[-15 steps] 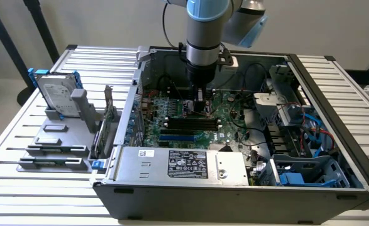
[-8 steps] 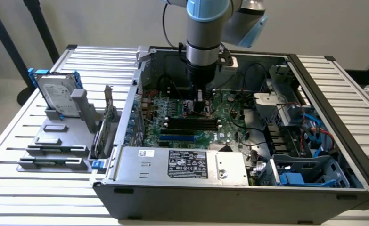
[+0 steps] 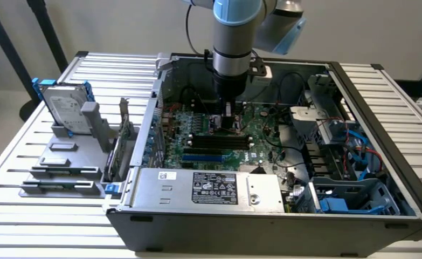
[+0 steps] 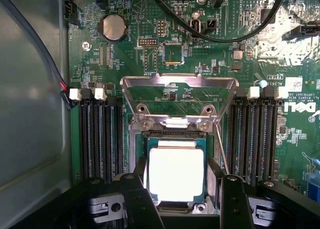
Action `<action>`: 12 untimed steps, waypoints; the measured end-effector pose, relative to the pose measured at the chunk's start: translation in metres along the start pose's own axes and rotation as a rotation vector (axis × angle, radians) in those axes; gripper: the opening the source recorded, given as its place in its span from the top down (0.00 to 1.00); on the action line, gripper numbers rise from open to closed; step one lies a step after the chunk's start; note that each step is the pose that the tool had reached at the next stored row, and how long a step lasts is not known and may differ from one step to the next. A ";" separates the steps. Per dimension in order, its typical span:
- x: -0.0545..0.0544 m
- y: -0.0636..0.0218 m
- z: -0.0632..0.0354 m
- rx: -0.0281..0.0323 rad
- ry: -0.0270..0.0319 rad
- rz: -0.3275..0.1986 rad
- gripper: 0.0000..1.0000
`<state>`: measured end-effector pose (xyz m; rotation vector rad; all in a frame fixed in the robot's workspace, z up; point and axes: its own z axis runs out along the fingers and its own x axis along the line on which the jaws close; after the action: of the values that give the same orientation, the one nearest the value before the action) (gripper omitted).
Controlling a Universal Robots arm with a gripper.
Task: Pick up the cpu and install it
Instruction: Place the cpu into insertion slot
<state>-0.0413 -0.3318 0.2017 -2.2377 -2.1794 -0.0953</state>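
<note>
The cpu [image 4: 176,173] is seen seated in the motherboard socket [image 4: 172,123]
The gripper [image 4: 179,181] is spread wide astride the cpu; the cpu is gripped

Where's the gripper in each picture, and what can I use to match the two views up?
Exterior view: the gripper hangs inside the open computer case, low over the green motherboard, just beyond the black memory slots.
Wrist view: its two dark fingers stand apart, one on either side of the silver-topped cpu.
Shared landmark: the black memory slots on the green motherboard.
</note>
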 end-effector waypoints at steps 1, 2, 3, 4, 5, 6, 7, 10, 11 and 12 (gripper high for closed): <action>0.000 0.0000 0.0002 0.0000 -0.0005 0.001 0.45; 0.000 0.0000 0.0004 0.0000 -0.0010 0.001 0.45; 0.000 0.0000 0.0006 -0.0001 -0.0014 0.002 0.45; 0.000 0.0000 0.0007 -0.0002 -0.0019 0.002 0.45; 0.000 0.0000 0.0008 -0.0002 -0.0027 0.003 0.45; 0.000 0.0000 0.0010 -0.0002 -0.0033 0.003 0.45; 0.000 0.0000 0.0011 -0.0003 -0.0039 0.004 0.45; 0.000 0.0000 0.0014 -0.0005 -0.0055 0.005 0.45; 0.000 0.0001 0.0015 -0.0005 -0.0057 0.005 0.45; 0.001 0.0002 0.0016 -0.0005 -0.0061 0.005 0.45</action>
<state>-0.0411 -0.3311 0.2002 -2.2465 -2.1770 -0.0891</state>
